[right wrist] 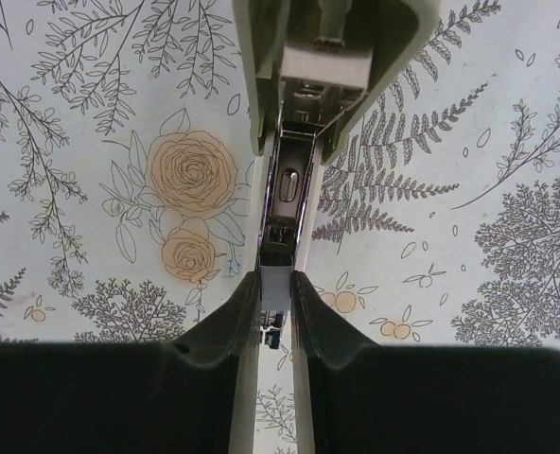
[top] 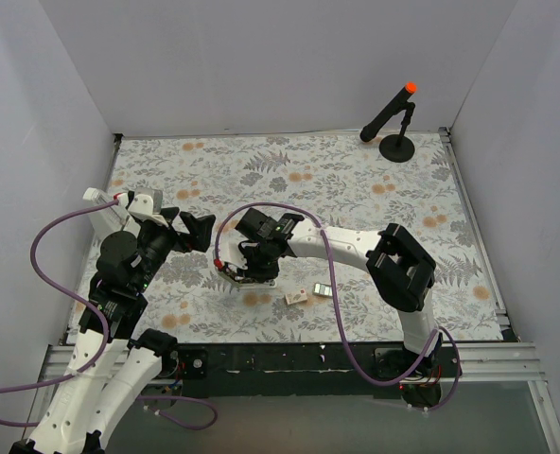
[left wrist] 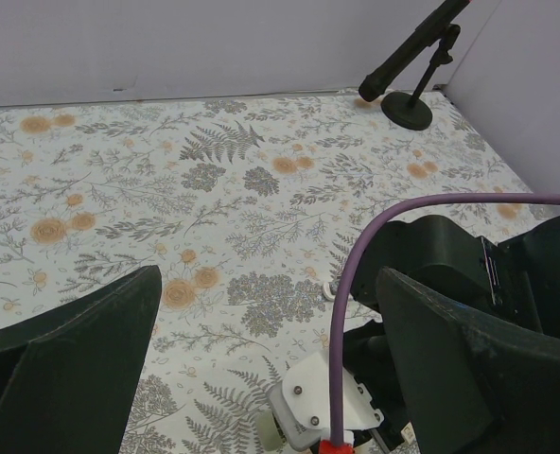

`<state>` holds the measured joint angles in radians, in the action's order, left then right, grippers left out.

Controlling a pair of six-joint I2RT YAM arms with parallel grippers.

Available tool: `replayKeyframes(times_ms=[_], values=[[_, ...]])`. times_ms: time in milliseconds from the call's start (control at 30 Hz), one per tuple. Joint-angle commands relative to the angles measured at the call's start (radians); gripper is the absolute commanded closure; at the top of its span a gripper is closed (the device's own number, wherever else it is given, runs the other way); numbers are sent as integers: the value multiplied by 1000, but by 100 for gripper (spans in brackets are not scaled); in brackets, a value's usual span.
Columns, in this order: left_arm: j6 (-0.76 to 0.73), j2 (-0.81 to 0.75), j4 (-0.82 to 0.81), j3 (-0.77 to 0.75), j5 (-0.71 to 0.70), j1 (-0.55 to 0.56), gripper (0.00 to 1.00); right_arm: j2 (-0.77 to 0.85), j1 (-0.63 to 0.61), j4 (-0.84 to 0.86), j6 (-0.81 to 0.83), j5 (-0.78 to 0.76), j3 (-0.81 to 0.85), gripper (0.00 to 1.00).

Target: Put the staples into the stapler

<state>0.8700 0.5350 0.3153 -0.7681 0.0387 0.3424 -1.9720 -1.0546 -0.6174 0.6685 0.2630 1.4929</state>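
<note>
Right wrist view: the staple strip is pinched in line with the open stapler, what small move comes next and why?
Probably ease the right gripper down to seat the staple strip in the magazine channel of the stapler. The strip sits pinched between the fingers, lined up with the open channel.
</note>
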Motion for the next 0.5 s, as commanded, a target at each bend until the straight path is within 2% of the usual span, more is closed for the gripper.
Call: replayKeyframes(times_ms=[0, 467], values=[[-2, -1, 11, -5, 13, 1, 2, 19, -5, -30, -21, -19, 41, 80], [3, -4, 11, 3, 13, 1, 2, 15, -4, -24, -116, -45, 41, 82]])
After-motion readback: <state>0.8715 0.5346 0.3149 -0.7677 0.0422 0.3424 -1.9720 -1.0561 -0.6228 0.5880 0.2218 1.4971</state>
